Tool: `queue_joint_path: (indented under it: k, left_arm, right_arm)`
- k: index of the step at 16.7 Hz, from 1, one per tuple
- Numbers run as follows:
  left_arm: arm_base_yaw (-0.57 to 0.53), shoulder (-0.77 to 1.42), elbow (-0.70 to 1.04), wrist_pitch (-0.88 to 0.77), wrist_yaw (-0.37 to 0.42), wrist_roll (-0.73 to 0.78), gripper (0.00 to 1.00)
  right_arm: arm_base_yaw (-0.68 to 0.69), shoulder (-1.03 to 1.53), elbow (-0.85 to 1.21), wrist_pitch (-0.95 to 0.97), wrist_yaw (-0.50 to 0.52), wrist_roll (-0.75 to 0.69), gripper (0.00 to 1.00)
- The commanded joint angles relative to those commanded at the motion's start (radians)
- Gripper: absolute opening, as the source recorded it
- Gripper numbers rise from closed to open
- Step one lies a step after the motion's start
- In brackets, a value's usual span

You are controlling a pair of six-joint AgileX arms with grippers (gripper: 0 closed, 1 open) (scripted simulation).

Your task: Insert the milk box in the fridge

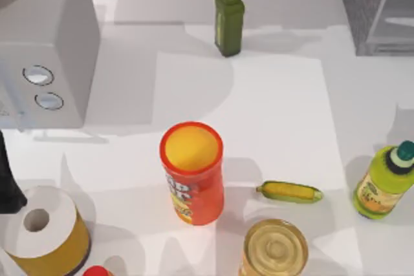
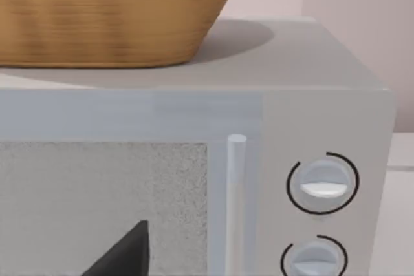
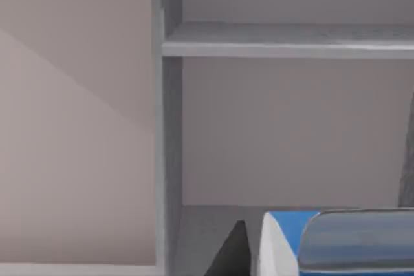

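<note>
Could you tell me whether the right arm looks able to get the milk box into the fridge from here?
Probably yes: the milk box already faces the fridge's open interior, with nothing visible between.

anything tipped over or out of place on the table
One thing stands out: the small yellow-and-green corn cob lies on its side, loose on the white table, right of the upright orange crisp can. Nothing looks spilled or damaged.

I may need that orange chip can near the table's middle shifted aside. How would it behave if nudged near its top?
The orange chip can stands upright and tall on a narrow round base, so a high push would probably tip it. Once down, its cylindrical body would likely roll, perhaps toward the corn cob beside it. It is probably light for its size.
</note>
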Motion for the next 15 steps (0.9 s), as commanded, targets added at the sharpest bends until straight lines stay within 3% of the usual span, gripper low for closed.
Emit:
queue_joint_path:
  k: [9,15]
  left_arm:
    - [0.000,0.000,0.000,0.000,0.000,0.000,1.00]
    - [0.000,0.000,0.000,0.000,0.000,0.000,1.00]
  right_arm:
    - [-0.114,1.093,0.406,0.514,-0.106,0.007,0.00]
    - [-0.172,1.517,0.601,0.750,-0.158,0.010,0.00]
